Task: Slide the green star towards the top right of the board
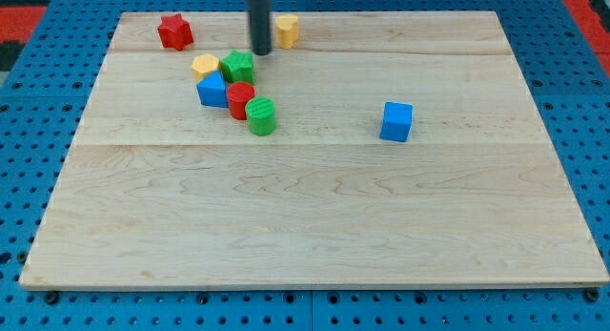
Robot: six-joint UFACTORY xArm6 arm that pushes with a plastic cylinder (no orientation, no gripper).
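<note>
The green star [236, 66] lies near the view's top left on the wooden board [315, 207]. It is in a cluster with a yellow hexagon [204, 65] on its left, a blue triangle [213, 89] below left, a red cylinder [240, 99] below, and a green cylinder [261, 115] lower right. My tip [260, 52] is just right of and slightly above the green star, close to its upper right edge. I cannot tell whether it touches the star.
A red star [174, 31] lies at the top left corner area. A yellow block [286, 30] lies right of the rod near the top edge. A lone blue cube [396, 121] sits right of centre.
</note>
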